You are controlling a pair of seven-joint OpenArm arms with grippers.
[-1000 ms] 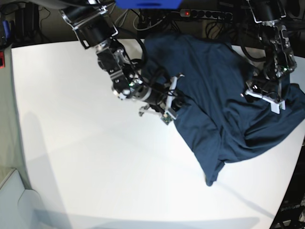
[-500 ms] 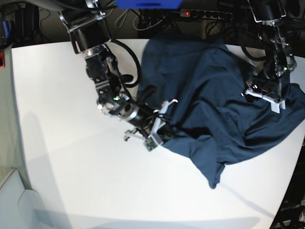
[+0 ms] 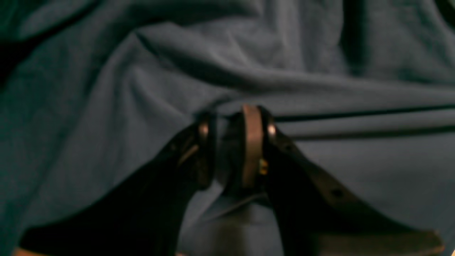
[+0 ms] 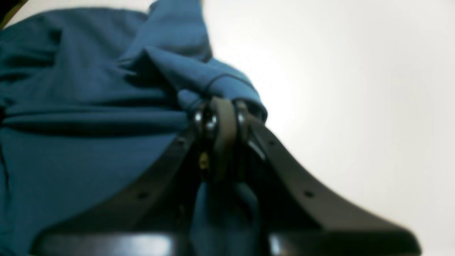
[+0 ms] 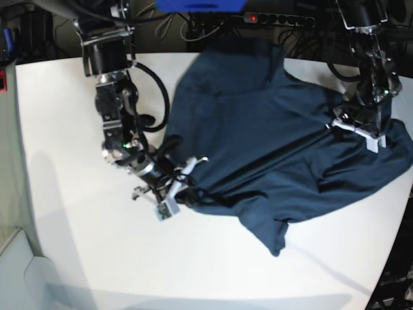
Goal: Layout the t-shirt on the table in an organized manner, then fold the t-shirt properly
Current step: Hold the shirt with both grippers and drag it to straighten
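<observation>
- Table (image 5: 97, 258), white, is covered on its far right part by the t-shirt (image 5: 271, 129), spread in creases.
- T-shirt cloth is stretched taut between both sets of jaws.
- Right gripper (image 4: 218, 117) is clamped on a bunched hem edge.
- Left gripper (image 3: 233, 142) is pinched on a fold, with cloth seen between its jaws.

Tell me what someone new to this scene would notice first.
A dark navy t-shirt sprawls rumpled over the right half of the white table. The right pincer, at the shirt's left edge, is clamped on a bunch of cloth, and the left pincer pinches a fold near the right edge, with a taut crease between them.
</observation>
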